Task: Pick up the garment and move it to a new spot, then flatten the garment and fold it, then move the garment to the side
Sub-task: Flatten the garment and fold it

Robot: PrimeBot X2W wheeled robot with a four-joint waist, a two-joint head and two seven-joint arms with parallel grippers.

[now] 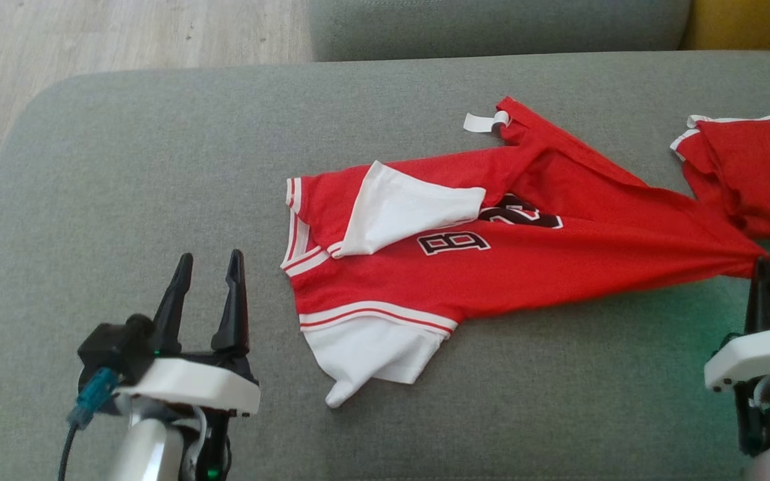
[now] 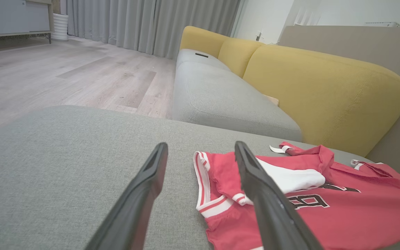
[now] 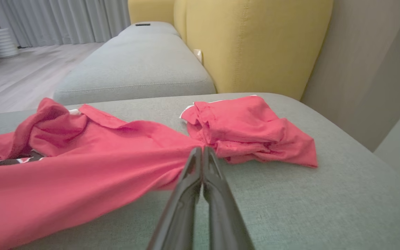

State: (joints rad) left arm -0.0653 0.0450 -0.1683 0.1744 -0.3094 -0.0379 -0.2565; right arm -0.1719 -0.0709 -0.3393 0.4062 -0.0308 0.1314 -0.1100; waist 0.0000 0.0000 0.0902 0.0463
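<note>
Pinching a gathered fold of the red shirt (image 1: 525,267) with the right gripper (image 1: 764,262), fingers pressed tight together, at the right side of the grey cushion (image 1: 124,187). Lying stretched from that pinch leftward to the cushion's middle, number side up, a white panel folded over the chest. Another red garment lying in a heap just right of the pinch. Hovering with the left gripper (image 1: 211,257) spread wide and holding nothing, near left, just beside the shirt's striped edge.
</note>
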